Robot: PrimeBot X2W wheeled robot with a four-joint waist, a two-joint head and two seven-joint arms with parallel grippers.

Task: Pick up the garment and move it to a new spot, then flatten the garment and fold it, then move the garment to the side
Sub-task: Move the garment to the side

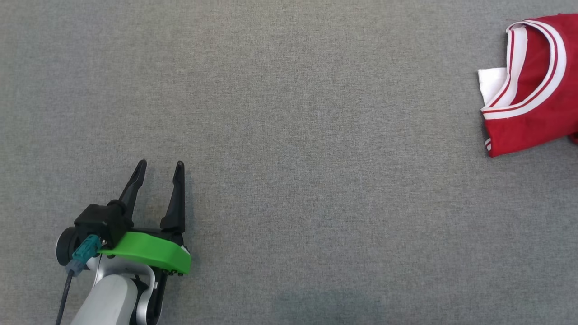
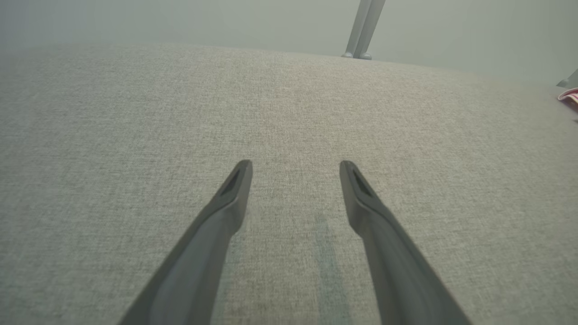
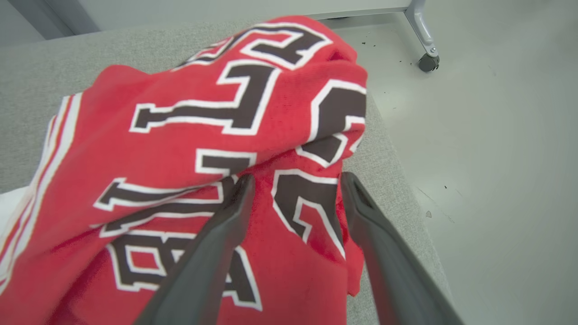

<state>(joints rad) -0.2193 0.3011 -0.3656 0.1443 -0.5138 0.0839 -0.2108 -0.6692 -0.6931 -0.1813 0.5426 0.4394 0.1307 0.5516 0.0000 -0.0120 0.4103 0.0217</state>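
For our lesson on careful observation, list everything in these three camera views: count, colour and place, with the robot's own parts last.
basketball jersey: one, red with white trim and dark lettering, bunched near the table's right edge
table: one, grey fabric top, beneath the jersey
floor: one, pale grey, beyond the table's edge
caster leg: one, pale metal, on the floor
metal legs: two, grey, together beyond the table's far edge
left end effector: one, dark fingers spread, over bare table
right end effector: one, dark fingers spread, at the jersey
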